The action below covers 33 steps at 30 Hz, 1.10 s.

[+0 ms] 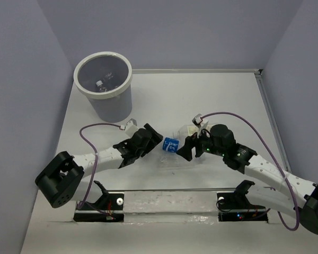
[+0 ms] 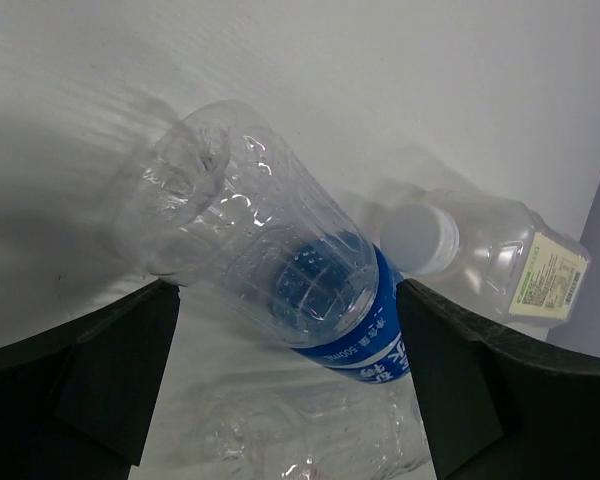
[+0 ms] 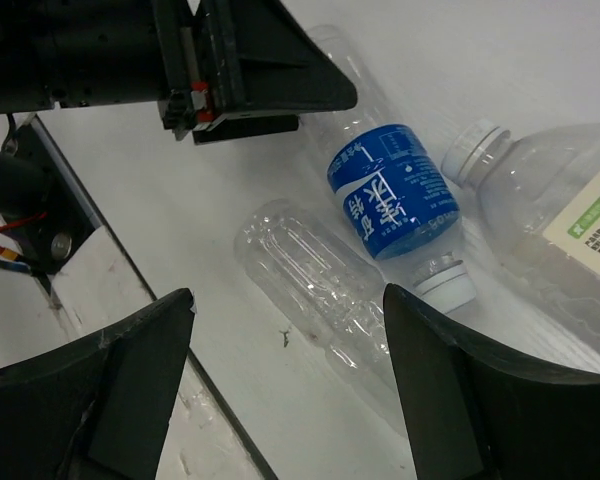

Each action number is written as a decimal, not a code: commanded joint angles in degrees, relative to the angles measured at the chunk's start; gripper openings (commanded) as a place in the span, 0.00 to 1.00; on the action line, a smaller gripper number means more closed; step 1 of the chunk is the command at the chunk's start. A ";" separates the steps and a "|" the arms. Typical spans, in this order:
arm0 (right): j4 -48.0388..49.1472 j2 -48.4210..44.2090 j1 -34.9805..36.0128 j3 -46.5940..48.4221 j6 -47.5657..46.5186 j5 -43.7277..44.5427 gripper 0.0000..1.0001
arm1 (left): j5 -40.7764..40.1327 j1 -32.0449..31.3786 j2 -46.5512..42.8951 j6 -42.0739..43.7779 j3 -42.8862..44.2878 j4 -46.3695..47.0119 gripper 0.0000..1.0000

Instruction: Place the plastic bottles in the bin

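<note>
Shows the left gripper (image 1: 157, 141) spread fully wide, clamping nothing, straddling a blue-labelled bottle (image 2: 280, 270) lying on its side between the fingertips with a gap at each side. Shows the right gripper (image 1: 184, 149) partly spread, also gripping nothing, hovering over a plain bottle (image 3: 320, 290) directly beneath it, with a squarer beige-labelled bottle (image 3: 570, 230) just beyond its right finger. Looks like the reach-and-grasp step for the blue-labelled bottle. Next calls for closing the left fingers gently on that thin wall, then lifting and carrying off to the far left. Well beyond the left gripper, shows the bin (image 1: 128, 79), holding at least one capped bottle (image 1: 100, 83) at the bottom; cannot make out more inside.
</note>
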 commanded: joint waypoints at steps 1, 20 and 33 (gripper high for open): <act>3.88 0.77 1.01 0.04 0.58 -3.78 0.82 | -6.92 -0.24 2.72 0.10 2.98 1.39 0.99; 6.51 3.15 3.12 -0.75 0.93 -4.22 0.82 | -19.06 -0.24 15.04 4.66 12.21 4.37 0.95; 4.67 4.91 4.25 -0.75 1.02 -3.35 0.83 | -23.19 -0.15 16.18 6.86 11.86 4.90 0.47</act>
